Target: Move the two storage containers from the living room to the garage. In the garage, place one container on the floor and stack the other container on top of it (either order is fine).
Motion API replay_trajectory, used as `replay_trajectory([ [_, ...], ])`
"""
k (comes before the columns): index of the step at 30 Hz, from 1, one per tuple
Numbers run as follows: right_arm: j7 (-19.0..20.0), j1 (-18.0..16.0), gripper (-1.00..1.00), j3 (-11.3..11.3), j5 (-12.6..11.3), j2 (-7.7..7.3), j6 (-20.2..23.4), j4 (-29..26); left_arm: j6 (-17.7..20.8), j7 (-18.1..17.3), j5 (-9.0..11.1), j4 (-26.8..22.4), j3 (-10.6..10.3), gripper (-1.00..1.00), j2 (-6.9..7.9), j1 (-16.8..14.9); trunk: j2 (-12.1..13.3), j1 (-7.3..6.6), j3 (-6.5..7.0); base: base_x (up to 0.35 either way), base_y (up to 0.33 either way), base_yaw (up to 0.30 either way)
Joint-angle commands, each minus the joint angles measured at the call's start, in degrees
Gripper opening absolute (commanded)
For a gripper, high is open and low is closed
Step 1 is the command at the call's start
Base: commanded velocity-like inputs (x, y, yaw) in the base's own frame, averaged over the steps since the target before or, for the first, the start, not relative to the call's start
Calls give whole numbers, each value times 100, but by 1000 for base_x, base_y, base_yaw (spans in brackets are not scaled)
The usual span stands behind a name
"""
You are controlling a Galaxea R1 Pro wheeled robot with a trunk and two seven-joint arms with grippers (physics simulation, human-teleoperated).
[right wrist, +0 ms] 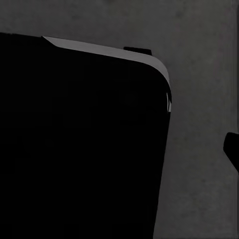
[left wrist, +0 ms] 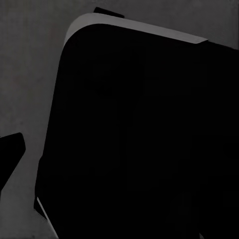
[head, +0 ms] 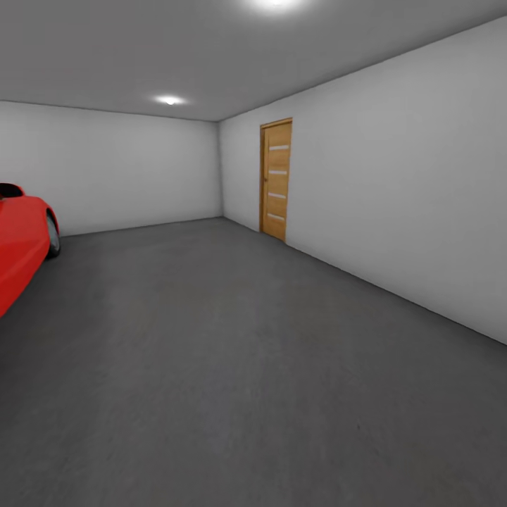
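Across the garage, grey floor (head: 232,366) runs bare to a wooden door (head: 276,179), red car (head: 21,239) parked aside. Neither container appears, so the robot seems in transit; pincer states cannot be told.

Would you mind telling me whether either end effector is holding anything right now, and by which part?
It cannot be told. Both wrist views show a dark robot body over grey floor, with no container in sight.
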Motion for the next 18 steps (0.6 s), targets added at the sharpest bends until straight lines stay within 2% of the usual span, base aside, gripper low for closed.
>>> replay_trajectory([
  [1, -8, -3, 100, 36, 5, 0, -15, 3, -3, 0, 12, -3, 34, 100, -2, -1, -2, 3, -5, 322, 0, 0],
  [18, -6, -3, 100, 45, 14, 0, -14, 3, -23, 0, 12, 5, 34, 100, -11, -1, -2, 3, -5, 322, 0, 0],
])
